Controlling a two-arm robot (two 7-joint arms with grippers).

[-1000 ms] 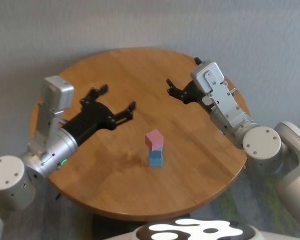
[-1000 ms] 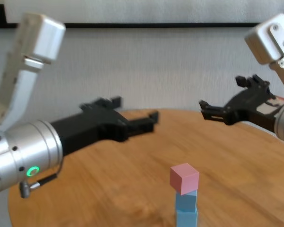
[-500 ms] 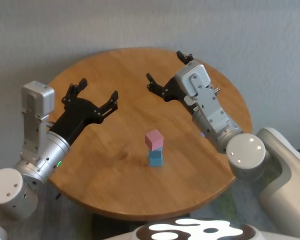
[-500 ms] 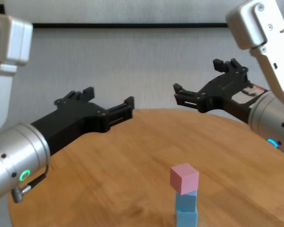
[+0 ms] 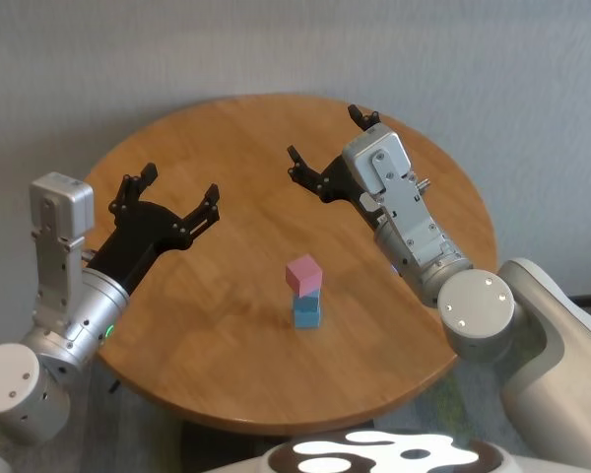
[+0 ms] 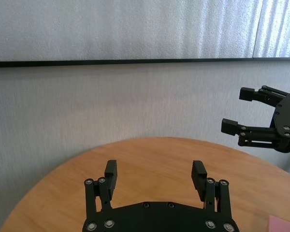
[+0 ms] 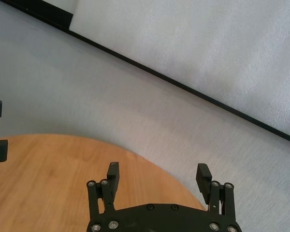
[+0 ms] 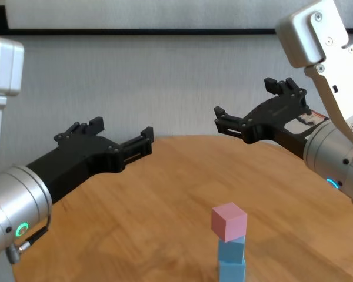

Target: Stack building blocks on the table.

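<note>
Head view: stack of blocks on the near-centre of the table (image 5: 227, 128). Pink block (image 5: 303, 274) on top, twisted a bit off square to the one below, a blue block (image 5: 307, 311) under it. Chest view shows the stack taller: pink block (image 8: 229, 221), upper blue block (image 8: 231, 250) directly beneath, lower blue block (image 8: 231, 272) at the base, cut by the near edge of the frame. All three touching, stack upright.

Left gripper (image 5: 164, 192) is farther back and left of the stack, above the left part of the table, fingers spread wide, holding nothing. Well apart from the blocks, no contact. Chest view has it (image 8: 109, 136) hanging over the wood, pointing far-right. Left wrist view: left fingers (image 6: 110, 172) apart with only bare table between them; a pink corner (image 6: 284, 225) shows at the frame edge, outside the gap.

Right gripper (image 5: 327, 146) is farthest, behind and slightly right of the stack, over the far part of the table, also spread wide and empty. Well apart from the blocks. Chest view (image 8: 254, 104): raised above the tabletop, pointing left. Right wrist view: right fingers (image 7: 112, 175) apart, table edge and wall (image 7: 135, 106) between them, no block in view.
</note>
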